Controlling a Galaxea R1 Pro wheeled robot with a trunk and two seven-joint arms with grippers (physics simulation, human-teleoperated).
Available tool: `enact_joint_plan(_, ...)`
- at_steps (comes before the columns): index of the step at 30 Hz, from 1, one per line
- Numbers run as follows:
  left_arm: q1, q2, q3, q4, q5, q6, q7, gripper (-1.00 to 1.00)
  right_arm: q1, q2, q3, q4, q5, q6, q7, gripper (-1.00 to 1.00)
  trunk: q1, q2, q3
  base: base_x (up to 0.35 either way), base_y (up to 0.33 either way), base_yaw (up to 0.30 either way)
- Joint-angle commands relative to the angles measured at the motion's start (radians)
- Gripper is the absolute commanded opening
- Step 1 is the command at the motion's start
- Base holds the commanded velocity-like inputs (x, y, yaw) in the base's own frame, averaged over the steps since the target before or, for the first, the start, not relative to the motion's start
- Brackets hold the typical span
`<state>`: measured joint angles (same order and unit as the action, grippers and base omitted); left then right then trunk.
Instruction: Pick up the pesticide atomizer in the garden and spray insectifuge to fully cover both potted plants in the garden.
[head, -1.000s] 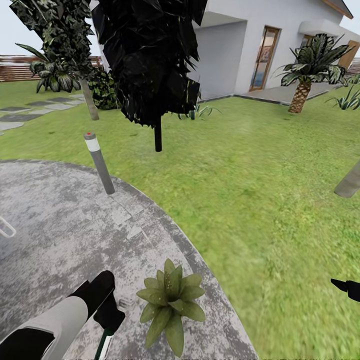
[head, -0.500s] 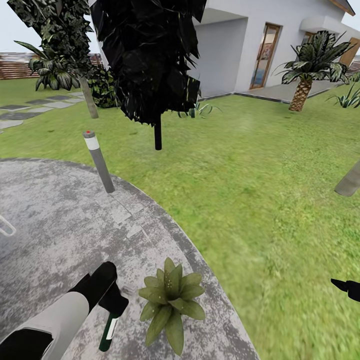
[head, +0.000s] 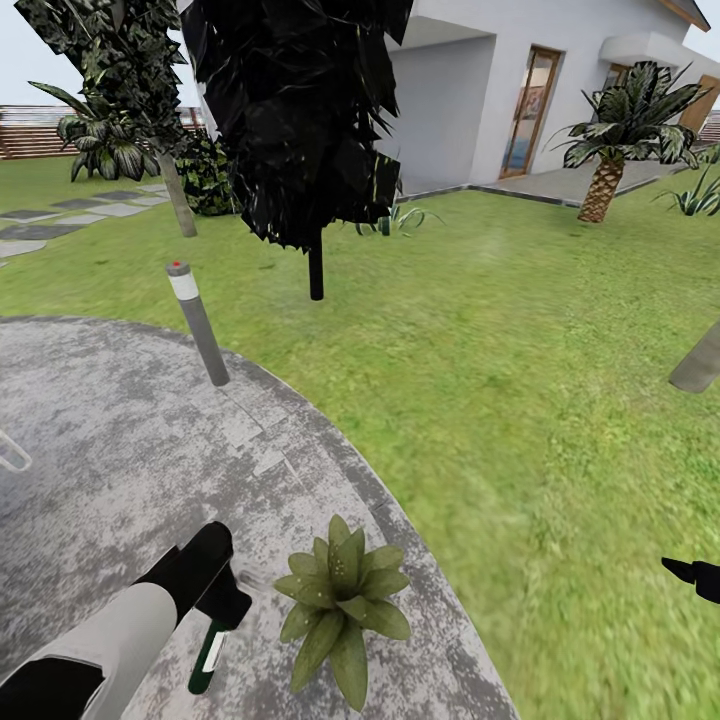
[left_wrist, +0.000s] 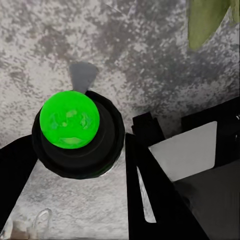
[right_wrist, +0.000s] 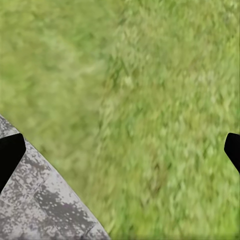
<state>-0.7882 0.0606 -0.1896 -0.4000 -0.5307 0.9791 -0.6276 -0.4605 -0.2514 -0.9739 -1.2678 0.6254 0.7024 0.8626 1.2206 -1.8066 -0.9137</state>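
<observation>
the left arm (head: 95, 650) has a pale grey shell, black wrist and black gripper (head: 222, 605).

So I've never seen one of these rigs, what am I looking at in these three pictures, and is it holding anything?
It is a simulated two-armed robot on wheels. The big picture comes from a camera on its head, looking down over a round paved patio and lawn. The other two come from cameras by each gripper. The left gripper holds a small dark green spray bottle pointing downward, beside a potted plant. From the left wrist camera, the bottle appears end-on, with a bright green end. The right gripper hangs open over grass, holding nothing. A grey lamp post stands at the patio's edge.
</observation>
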Motion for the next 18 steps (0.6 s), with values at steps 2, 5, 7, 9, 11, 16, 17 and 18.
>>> enact_joint_plan(2,0.000,0.002,-0.003,-0.001,-0.006,0.003,0.025,-1.00,-0.001,0.000,-0.002,-0.001,0.010,0.002,0.010,1.00,0.000,0.000,-0.001,0.000,0.000,0.000)
enact_joint_plan(5,0.000,0.001,-0.002,0.000,-0.004,0.003,0.039,-1.00,-0.001,0.000,-0.002,-0.001,0.010,0.002,0.010,1.00,0.000,0.000,-0.001,0.000,0.000,0.000)
enact_joint_plan(7,0.000,-0.001,-0.002,0.000,-0.002,0.003,0.039,-1.00,-0.001,0.000,-0.002,-0.001,0.010,0.002,0.010,1.00,0.000,0.000,-0.001,0.000,0.000,0.000)
enact_joint_plan(9,0.000,-0.002,-0.003,0.003,0.001,0.003,0.038,-1.00,-0.001,0.000,-0.002,-0.001,0.009,0.002,0.010,1.00,0.000,0.000,-0.001,0.000,0.000,0.000)
enact_joint_plan(11,0.000,-0.004,-0.003,0.011,0.002,0.002,0.037,-1.00,-0.001,0.000,-0.002,-0.001,0.009,0.002,0.010,1.00,0.000,0.000,-0.001,0.000,0.000,0.000)
enact_joint_plan(16,0.001,-0.005,-0.004,0.089,0.002,-0.003,0.037,-1.00,-0.001,0.000,-0.002,-0.001,0.010,0.002,0.010,1.00,0.000,0.000,-0.001,0.000,0.000,0.000)
enact_joint_plan(17,0.001,-0.005,-0.004,0.097,0.002,-0.004,0.037,-1.00,-0.001,0.000,-0.002,-0.001,0.010,0.002,0.010,1.00,0.000,0.000,-0.001,0.000,0.000,0.000)
enact_joint_plan(18,0.001,-0.005,-0.004,0.102,0.002,-0.004,0.037,-1.00,-0.001,0.000,-0.002,-0.001,0.010,0.002,0.010,1.00,0.000,0.000,-0.001,0.000,0.000,0.000)
